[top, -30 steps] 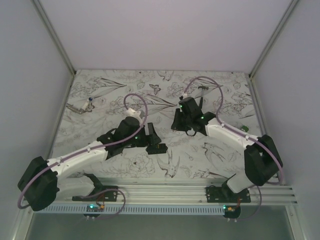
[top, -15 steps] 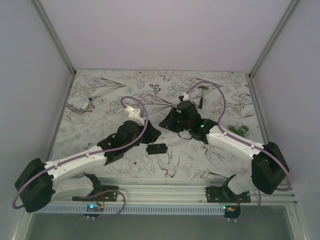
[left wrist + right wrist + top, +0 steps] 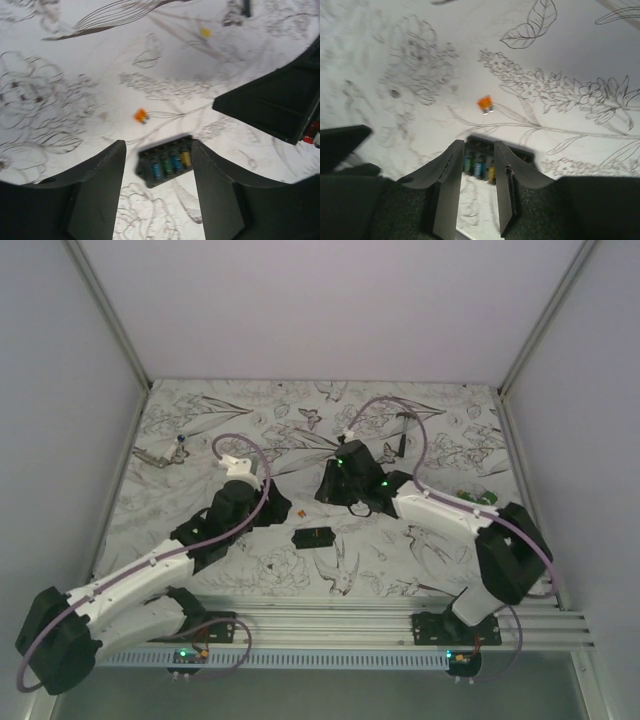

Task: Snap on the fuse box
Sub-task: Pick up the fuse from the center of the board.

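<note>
The fuse box (image 3: 313,538) is a small black box lying open side up on the patterned table, with blue, green and yellow fuses showing in the left wrist view (image 3: 165,162). My left gripper (image 3: 277,508) is open and empty to the left of it, and the box lies just beyond its fingertips (image 3: 116,152). My right gripper (image 3: 332,490) hangs behind the box with its jaws a little apart and empty. In the right wrist view the box (image 3: 517,152) lies just past the right gripper (image 3: 479,150). No cover for the box shows.
A loose orange fuse (image 3: 140,116) lies on the table just beyond the box and also shows in the right wrist view (image 3: 485,104). A small green object (image 3: 478,498) sits at the right. A metal tool (image 3: 160,453) lies far left. A dark-handled tool (image 3: 400,445) lies behind the right gripper.
My left arm has drawn back to the left, away from the fuse box. My right gripper has shifted left and nearer the box. The box has stayed on the table.
</note>
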`<state>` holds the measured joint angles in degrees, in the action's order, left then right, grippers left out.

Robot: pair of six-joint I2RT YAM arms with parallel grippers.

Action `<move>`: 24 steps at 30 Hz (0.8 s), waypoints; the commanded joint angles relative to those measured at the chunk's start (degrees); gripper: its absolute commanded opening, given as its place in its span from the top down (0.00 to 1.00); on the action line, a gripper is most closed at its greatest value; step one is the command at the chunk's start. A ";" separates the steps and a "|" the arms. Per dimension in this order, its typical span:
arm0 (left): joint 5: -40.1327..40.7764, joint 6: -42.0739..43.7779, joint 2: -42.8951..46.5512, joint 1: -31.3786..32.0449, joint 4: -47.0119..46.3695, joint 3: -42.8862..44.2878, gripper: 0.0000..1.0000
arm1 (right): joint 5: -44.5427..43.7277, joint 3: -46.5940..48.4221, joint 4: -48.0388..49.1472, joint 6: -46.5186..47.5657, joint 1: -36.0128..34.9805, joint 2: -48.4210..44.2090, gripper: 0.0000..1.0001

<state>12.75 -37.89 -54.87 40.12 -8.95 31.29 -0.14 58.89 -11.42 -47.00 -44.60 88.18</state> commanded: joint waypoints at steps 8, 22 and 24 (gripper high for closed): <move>-13.43 -3.86 -4.71 -14.63 10.17 -1.75 0.29 | -7.26 16.61 -12.12 23.58 -4.75 16.84 0.56; -18.30 -6.69 -3.53 -22.28 12.46 -5.12 0.14 | -8.75 29.63 -15.90 30.56 -9.25 31.00 0.48; -18.27 -6.76 -3.20 -22.71 12.71 -5.54 0.12 | -9.01 30.76 -16.68 31.05 -9.44 32.18 0.48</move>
<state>-4.29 -43.90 -59.35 18.37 1.96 27.09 -7.35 86.24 -26.09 -18.50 -53.34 118.54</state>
